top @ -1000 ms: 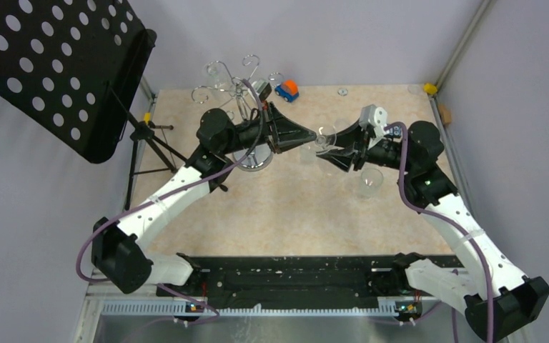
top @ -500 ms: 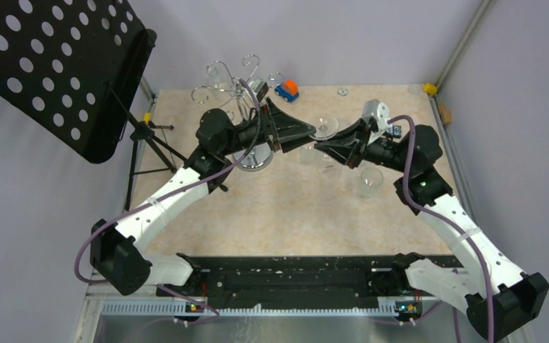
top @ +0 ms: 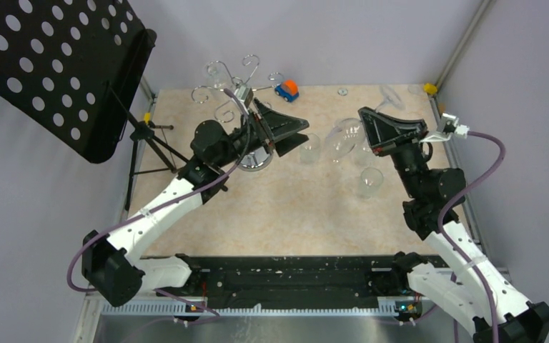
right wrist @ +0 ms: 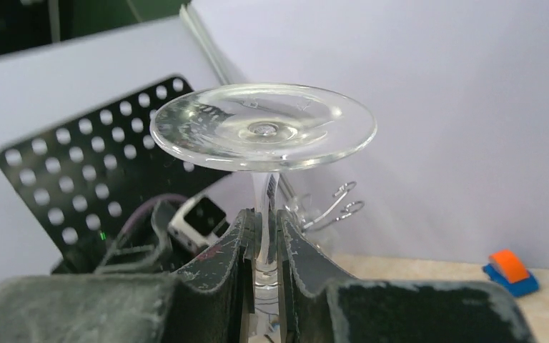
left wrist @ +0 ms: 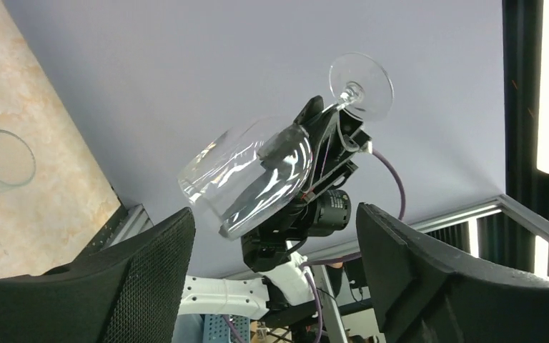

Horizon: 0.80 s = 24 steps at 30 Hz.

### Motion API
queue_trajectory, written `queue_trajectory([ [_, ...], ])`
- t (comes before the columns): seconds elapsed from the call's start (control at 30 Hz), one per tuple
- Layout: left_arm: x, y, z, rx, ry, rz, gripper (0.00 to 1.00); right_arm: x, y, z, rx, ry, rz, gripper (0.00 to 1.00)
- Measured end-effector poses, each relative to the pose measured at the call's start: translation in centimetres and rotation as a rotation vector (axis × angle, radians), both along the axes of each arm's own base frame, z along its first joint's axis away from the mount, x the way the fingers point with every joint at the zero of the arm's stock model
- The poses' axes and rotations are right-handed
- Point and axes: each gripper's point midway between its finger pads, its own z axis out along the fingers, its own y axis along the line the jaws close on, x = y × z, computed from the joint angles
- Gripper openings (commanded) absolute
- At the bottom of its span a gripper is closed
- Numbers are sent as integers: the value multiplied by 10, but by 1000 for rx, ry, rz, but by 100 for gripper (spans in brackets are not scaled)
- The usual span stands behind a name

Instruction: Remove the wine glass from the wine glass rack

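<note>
The clear wine glass (top: pixel 343 136) hangs in the air right of centre, off the wine glass rack (top: pixel 229 80). My right gripper (top: pixel 367 118) is shut on its stem. In the right wrist view the fingers (right wrist: pixel 239 239) pinch the stem just under the round foot (right wrist: pixel 264 128). The left wrist view shows the wine glass (left wrist: pixel 246 175) tilted, bowl low and left, foot high and right. My left gripper (top: pixel 299 136) is open with nothing in it, a short way left of the bowl, and its fingers (left wrist: pixel 129 279) frame the glass from a distance. The chrome rack's disc base (top: pixel 256 158) lies under the left arm.
Two clear tumblers (top: pixel 309 146) (top: pixel 369 182) stand on the beige table below the glass. A blue and orange toy car (top: pixel 287 89) sits at the back. The black perforated music stand (top: pixel 57 64) on its tripod stands far left. Enclosure walls bound the back and right.
The left gripper opened and let go of the wine glass. The right gripper closed on the stem, then swung right and up with the glass.
</note>
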Motion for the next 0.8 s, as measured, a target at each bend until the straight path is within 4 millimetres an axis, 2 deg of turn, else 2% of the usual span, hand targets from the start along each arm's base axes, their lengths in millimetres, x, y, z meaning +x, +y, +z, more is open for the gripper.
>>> queue_trajectory([
  [0.13, -5, -5, -3, -9, 16, -10, 87, 9, -21, 1, 237, 81, -21, 0],
  [0.37, -16, -17, 4, -62, 26, -60, 84, 27, -22, -12, 403, 173, 21, 0],
  [0.57, -18, -30, 3, -109, 83, -106, 76, 29, -18, -13, 464, 181, 70, 0],
  [0.6, -17, -31, 3, -114, 91, -107, 74, 29, -17, -12, 470, 177, 79, 0],
  [0.8, -9, -36, 3, -157, 154, -114, 41, 24, -11, -11, 480, 149, 107, 0],
])
